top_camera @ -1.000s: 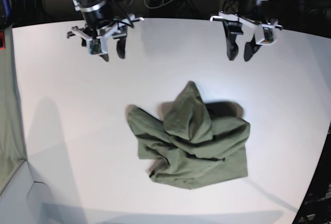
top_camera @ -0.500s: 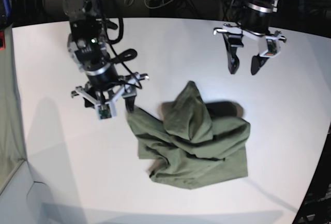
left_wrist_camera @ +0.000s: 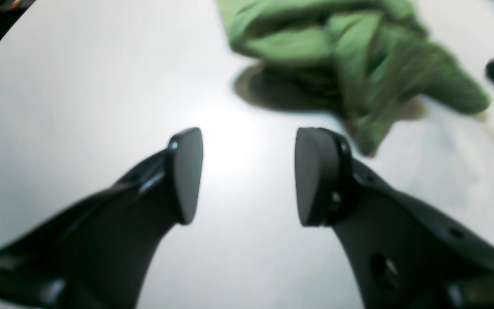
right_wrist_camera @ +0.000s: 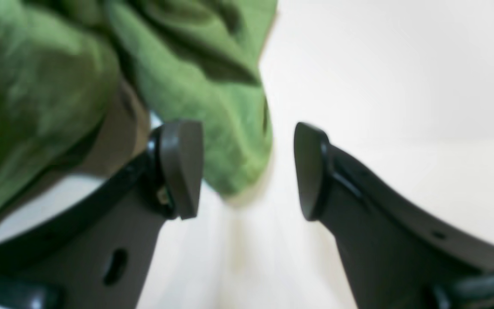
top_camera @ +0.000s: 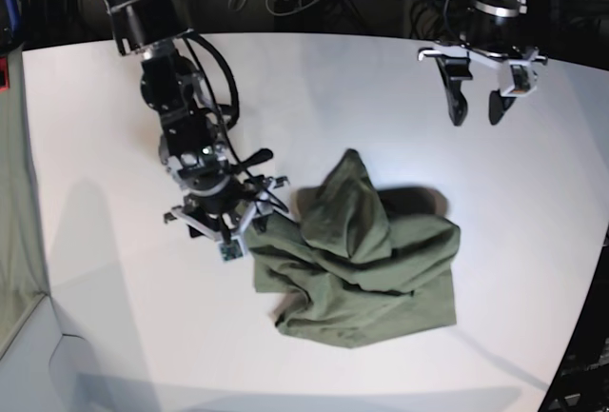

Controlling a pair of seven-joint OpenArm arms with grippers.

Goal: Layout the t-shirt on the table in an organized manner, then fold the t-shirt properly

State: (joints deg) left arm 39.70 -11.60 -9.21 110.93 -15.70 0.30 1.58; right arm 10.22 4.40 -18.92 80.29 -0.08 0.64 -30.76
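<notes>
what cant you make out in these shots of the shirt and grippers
- Base view: the right gripper hides the t-shirt corner beneath it; contact unclear.
- Right wrist view: t-shirt blurred and cut off at the top and left edges.
- Left wrist view: t-shirt blurred and cut off at the top; collar and label not findable.

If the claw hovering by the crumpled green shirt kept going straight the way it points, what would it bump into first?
Probably the t-shirt: a fold of its edge lies just ahead between the open fingers of the right claw, with the white table underneath. Blur makes depth uncertain.
</notes>
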